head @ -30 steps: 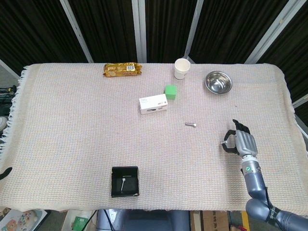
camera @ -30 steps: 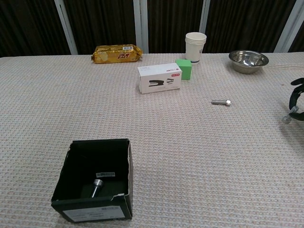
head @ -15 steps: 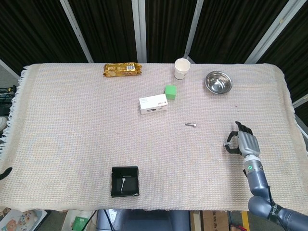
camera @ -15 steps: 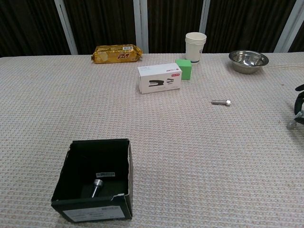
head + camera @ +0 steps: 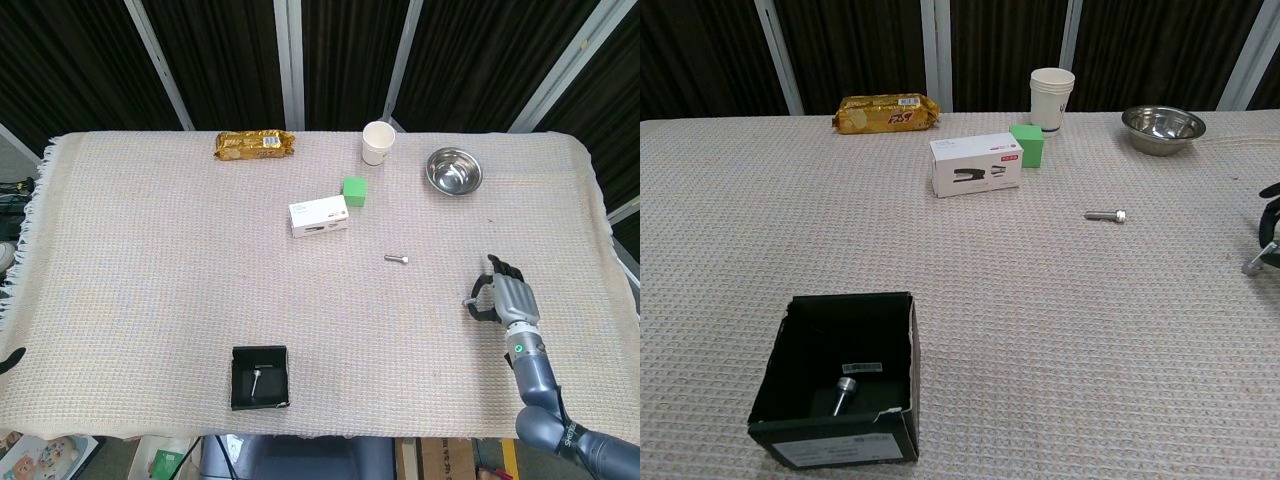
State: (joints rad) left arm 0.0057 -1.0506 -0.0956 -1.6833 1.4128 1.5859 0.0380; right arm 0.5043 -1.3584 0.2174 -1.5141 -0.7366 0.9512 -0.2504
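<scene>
Rough woven cloth (image 5: 150,260) covers the table; the bowl (image 5: 453,171) and bolt (image 5: 396,259) are shiny metal.

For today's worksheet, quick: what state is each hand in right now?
Left hand: not in view.
Right hand: holds nothing, fingers apart, open, near the bolt.

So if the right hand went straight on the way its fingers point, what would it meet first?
The right hand points up the table toward the far edge. Nothing lies directly ahead; the steel bowl sits left of that line, the bolt further left. The way looks free, though depth is hard to judge.
</scene>
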